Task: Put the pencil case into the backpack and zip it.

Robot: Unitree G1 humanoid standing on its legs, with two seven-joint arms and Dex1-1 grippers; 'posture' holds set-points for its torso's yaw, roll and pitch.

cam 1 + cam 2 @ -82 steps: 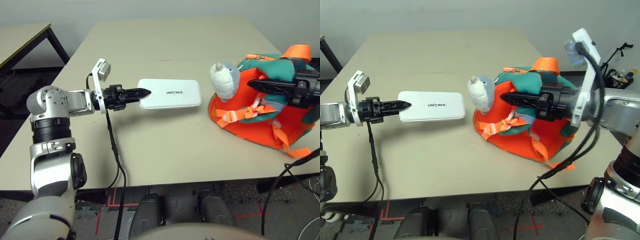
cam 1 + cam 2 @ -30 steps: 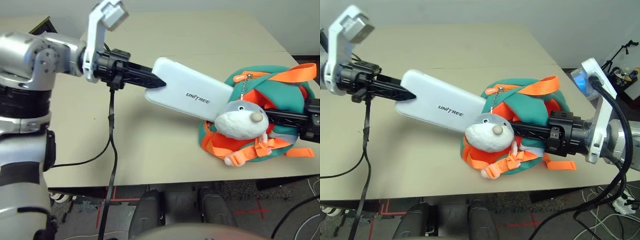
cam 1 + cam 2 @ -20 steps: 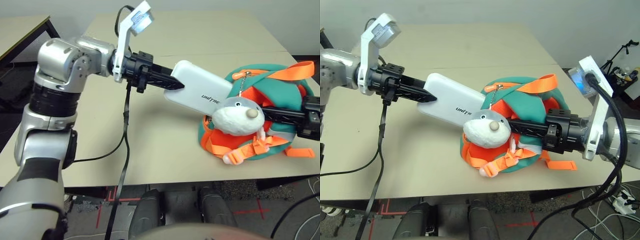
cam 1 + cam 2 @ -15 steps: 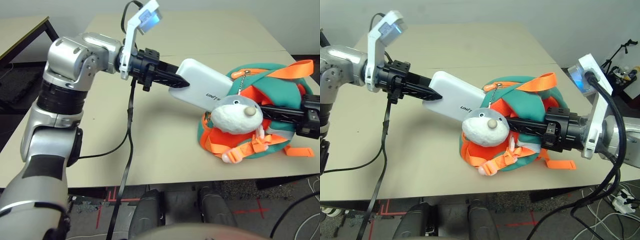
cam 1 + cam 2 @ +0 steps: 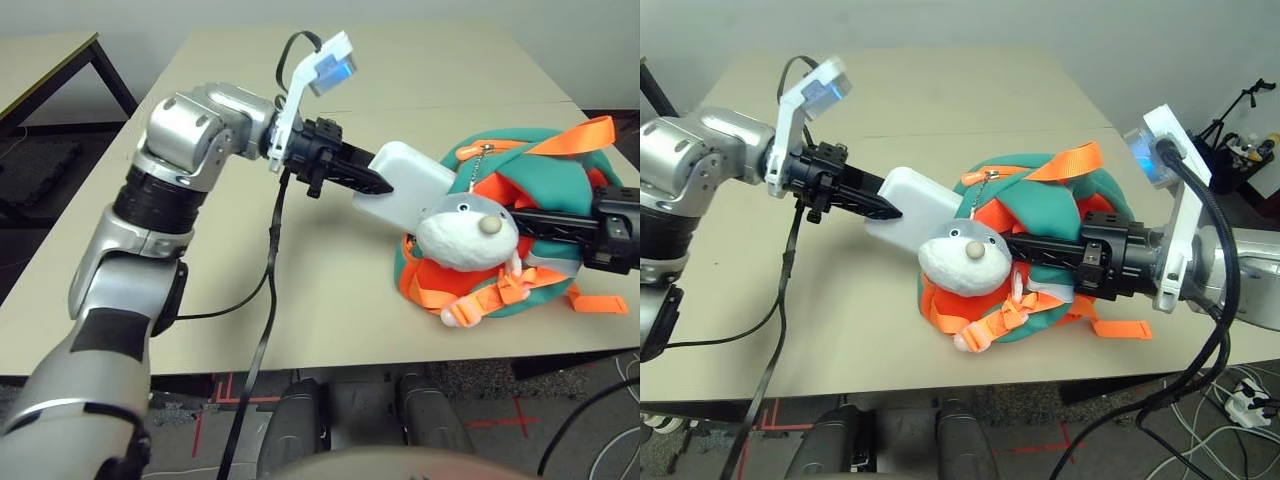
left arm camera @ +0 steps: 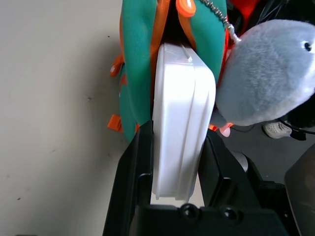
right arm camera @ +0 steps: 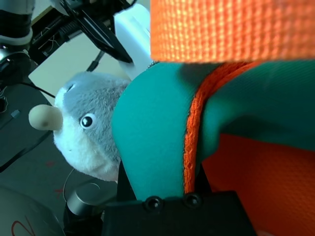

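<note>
My left gripper (image 5: 380, 186) is shut on the near end of the white pencil case (image 5: 410, 195), which tilts with its far end inside the open mouth of the teal backpack (image 5: 540, 180). In the left wrist view the pencil case (image 6: 181, 115) sits between both fingers and enters the orange-trimmed opening (image 6: 162, 29). The plush charm (image 5: 462, 234) hangs in front of the opening and hides part of the case. My right gripper (image 5: 1025, 250) is shut on the backpack's teal flap (image 7: 162, 128), holding it up off the table.
The beige table (image 5: 300, 280) has free room to the left and behind the backpack. Orange straps (image 5: 490, 295) trail toward the front edge. A second table (image 5: 45, 70) stands at the far left. Cables hang from both wrists.
My left gripper has carried the pencil case up from the table and to the right, pushing it deeper into the backpack until its lettering is hidden. The right gripper has turned the backpack's opening leftward.
</note>
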